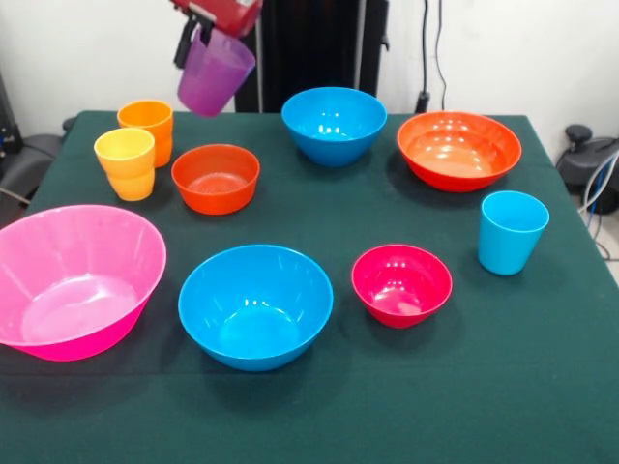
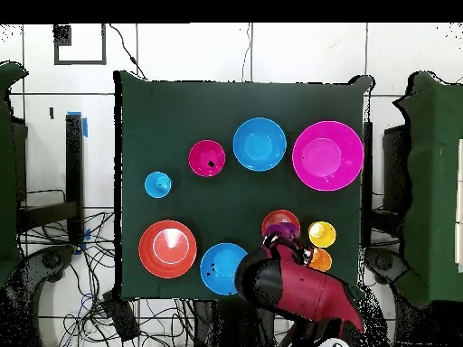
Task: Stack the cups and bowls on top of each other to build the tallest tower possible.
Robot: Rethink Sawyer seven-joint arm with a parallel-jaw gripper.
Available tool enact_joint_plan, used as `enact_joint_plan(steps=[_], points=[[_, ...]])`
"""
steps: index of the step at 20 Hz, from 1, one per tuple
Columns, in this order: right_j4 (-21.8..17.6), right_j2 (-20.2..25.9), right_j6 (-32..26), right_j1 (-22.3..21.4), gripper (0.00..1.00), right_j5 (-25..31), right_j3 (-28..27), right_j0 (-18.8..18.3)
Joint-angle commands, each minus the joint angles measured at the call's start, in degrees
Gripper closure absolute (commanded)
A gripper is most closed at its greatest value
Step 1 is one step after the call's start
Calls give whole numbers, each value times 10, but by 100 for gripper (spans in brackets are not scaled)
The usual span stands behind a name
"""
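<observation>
My gripper (image 1: pixel 196 37) is shut on the rim of the purple tumbler (image 1: pixel 215 75) and holds it tilted in the air above the small orange bowl (image 1: pixel 216 178). In the overhead view the red arm (image 2: pixel 303 291) covers the gripper; a bit of the purple tumbler (image 2: pixel 283 232) shows over the small orange bowl (image 2: pixel 278 218). The yellow tumbler (image 1: pixel 126 162) and orange tumbler (image 1: pixel 147 126) stand left of that bowl. The small crimson bowl (image 1: pixel 401 284) and light blue tumbler (image 1: pixel 511 232) stand to the right. No pile stands on the table.
The huge pink bowl (image 1: pixel 73 280) sits at the near left. One blue bowl (image 1: pixel 255 305) is front centre, the other blue bowl (image 1: pixel 334 124) at the back. The wide orange bowl (image 1: pixel 458 149) is at the back right. All rest on the green cloth (image 1: pixel 387 406).
</observation>
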Motion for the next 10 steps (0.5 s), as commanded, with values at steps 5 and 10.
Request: enact_joint_plan(steps=[5,10], points=[[58,77,118,85,100,-26,-18,12],[81,68,132,84,100,-27,1,31]])
